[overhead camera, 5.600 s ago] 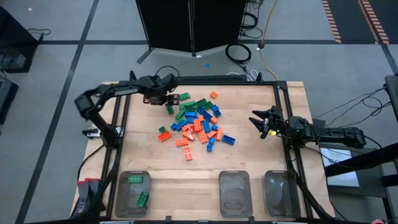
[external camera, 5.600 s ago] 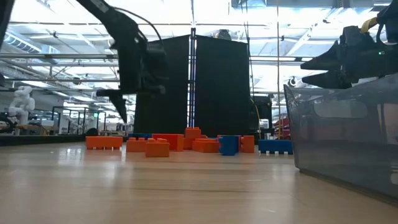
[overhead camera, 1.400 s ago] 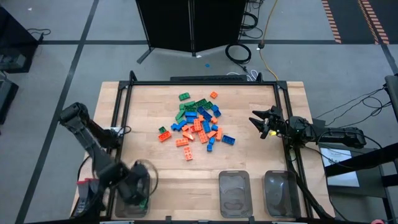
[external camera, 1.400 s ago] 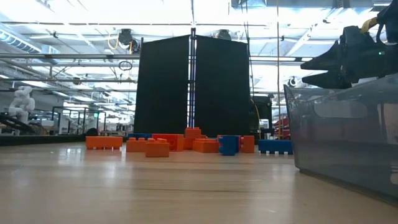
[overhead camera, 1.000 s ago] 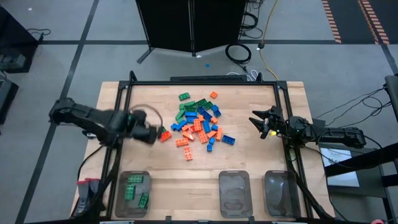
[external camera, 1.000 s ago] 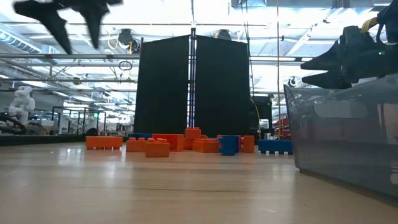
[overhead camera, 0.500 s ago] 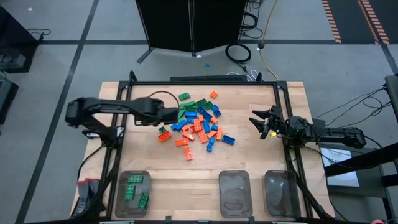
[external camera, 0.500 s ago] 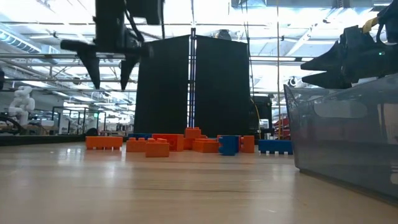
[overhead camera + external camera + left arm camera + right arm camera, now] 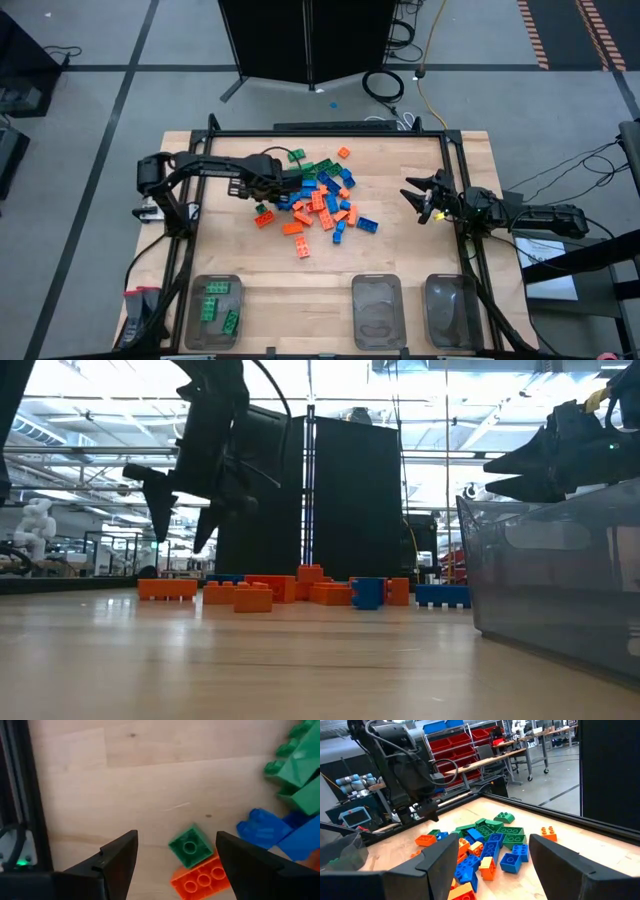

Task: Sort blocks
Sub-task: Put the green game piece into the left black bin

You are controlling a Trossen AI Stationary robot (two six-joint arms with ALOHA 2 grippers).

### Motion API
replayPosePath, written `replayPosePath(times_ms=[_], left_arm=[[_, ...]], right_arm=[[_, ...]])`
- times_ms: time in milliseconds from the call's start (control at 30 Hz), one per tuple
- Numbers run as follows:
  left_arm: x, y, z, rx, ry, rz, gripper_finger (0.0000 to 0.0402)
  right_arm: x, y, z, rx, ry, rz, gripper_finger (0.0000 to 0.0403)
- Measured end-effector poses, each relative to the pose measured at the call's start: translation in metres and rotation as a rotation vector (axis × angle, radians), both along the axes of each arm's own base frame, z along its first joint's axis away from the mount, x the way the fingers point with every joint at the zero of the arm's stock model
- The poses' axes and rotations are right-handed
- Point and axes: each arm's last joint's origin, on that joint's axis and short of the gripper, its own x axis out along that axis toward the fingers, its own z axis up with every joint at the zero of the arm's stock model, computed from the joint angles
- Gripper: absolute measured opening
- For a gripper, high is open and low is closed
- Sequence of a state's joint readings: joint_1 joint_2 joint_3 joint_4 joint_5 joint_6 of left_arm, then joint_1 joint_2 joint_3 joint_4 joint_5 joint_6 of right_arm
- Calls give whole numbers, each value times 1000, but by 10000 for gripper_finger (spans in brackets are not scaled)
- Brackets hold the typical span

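Observation:
The blocks (image 9: 320, 195) lie in a loose pile of green, orange and blue at mid-table. My left gripper (image 9: 268, 196) hangs open over the pile's left edge, pointing steeply down. In its wrist view the fingers stand above a small square green block (image 9: 189, 847), which lies flat on the wood beside an orange block (image 9: 200, 877). The low view shows this gripper (image 9: 182, 525) well above the table. My right gripper (image 9: 425, 198) waits open and level at the table's right edge, holding nothing.
Three clear trays stand along the near edge. The left tray (image 9: 215, 310) holds a few green blocks, beside the middle tray (image 9: 377, 310) and the right tray (image 9: 450, 310). A black frame rail (image 9: 195, 200) runs along the table's left side.
My left gripper has swung from the pile's far-left side toward its left edge and stayed at about the same height, tipping to point more steeply down. Its fingers have stayed open. A green block has gone from the pile's far-left side into the left tray.

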State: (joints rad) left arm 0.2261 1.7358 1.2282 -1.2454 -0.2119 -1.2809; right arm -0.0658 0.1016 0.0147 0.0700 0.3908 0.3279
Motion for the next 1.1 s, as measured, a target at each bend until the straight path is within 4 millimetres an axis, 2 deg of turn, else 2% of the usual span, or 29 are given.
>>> replayPosePath(times_ms=[167, 367, 433, 667, 900, 1100], left_arm=[[1, 4, -1, -16, -22, -123, 272], [-9, -3, -35, -120, -60, -106, 272], [-14, -4, -41, -137, -41, -102, 272], [-10, -3, -42, -110, -83, -142, 272], [-21, -5, -50, -109, -17, -115, 272], [-18, -4, -50, -102, -47, -93, 272]], right_arm=[[0, 0, 0, -3, 1, 0, 238], [0, 0, 0, -11, 5, 0, 238], [0, 0, 0, -11, 5, 0, 238], [0, 0, 0, -10, 4, 1, 238], [0, 0, 0, -7, 3, 0, 238], [0, 0, 0, -7, 3, 0, 238]])
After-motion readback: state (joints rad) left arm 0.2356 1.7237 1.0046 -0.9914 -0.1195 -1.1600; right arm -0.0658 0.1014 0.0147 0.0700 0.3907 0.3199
